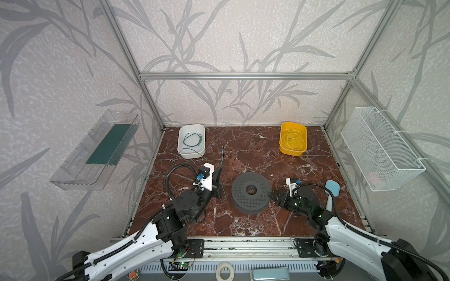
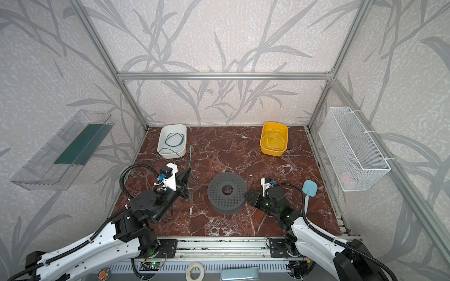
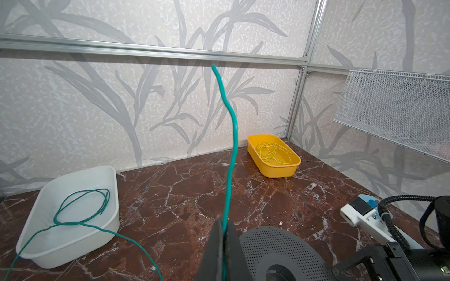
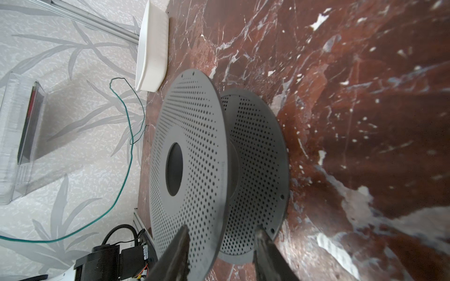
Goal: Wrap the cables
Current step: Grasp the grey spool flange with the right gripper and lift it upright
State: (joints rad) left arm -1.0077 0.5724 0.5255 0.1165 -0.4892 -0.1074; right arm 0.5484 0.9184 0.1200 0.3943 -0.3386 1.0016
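Left wrist: left gripper (image 3: pixel 224 223) clamps cable (image 3: pixel 231 146). Right wrist: right gripper (image 4: pixel 222 228) apart, straddling spool (image 4: pixel 194 146).

Both top views: we look steeply down from above the front edge over the whole worktop (image 1: pixel 243 150), framing nearly identical. Left wrist: high, facing the back wall (image 3: pixel 97 109), right behind the left gripper (image 3: pixel 224 221). Right wrist: rolled sideways, seemingly skimming the worktop, very near the spool (image 4: pixel 194 136). All four share the spool.
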